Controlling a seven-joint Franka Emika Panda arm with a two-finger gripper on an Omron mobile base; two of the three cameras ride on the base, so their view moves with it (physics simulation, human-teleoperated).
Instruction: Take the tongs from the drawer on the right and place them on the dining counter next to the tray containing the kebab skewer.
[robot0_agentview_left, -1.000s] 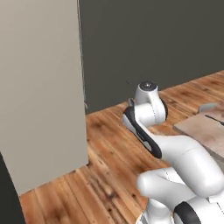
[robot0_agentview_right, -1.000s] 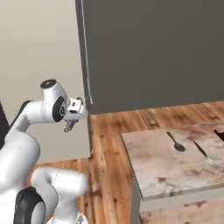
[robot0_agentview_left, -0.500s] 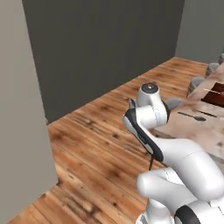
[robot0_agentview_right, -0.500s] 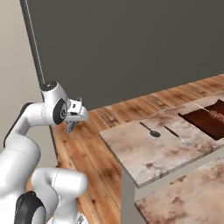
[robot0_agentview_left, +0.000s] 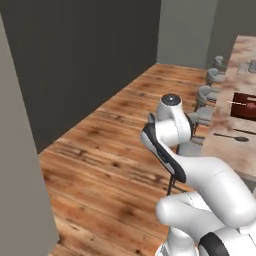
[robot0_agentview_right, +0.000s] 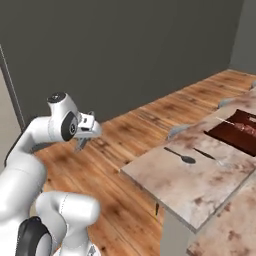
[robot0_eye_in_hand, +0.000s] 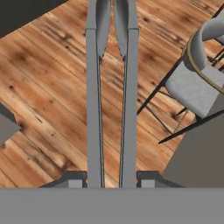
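Observation:
Grey metal tongs (robot0_eye_in_hand: 92, 87) stretch away from my gripper (robot0_eye_in_hand: 111, 179), which is shut on their two arms; wooden floor lies beneath them. In the right base view the gripper (robot0_agentview_right: 86, 133) hangs over the floor, left of the dining counter (robot0_agentview_right: 200, 187), with the tongs (robot0_agentview_right: 81, 145) pointing down from it. The dark reddish-brown tray (robot0_agentview_right: 239, 134) lies at the counter's far right and holds the kebab skewer (robot0_agentview_right: 236, 124). The left base view shows the tray (robot0_agentview_left: 245, 106) on the counter (robot0_agentview_left: 232, 145) at the right edge. The drawer is out of view.
A dark spoon (robot0_agentview_right: 181, 156) and a second dark utensil (robot0_agentview_right: 205, 154) lie on the counter left of the tray. Grey stools (robot0_agentview_left: 209, 95) stand along the counter's side, one close under the hand (robot0_eye_in_hand: 192, 83). A dark wall (robot0_agentview_right: 125, 50) runs behind the wooden floor.
Both base views have swung away from the pale cabinet toward the dining counter, so the base has moved. The tray has come into view. The gripper keeps its hold on the tongs.

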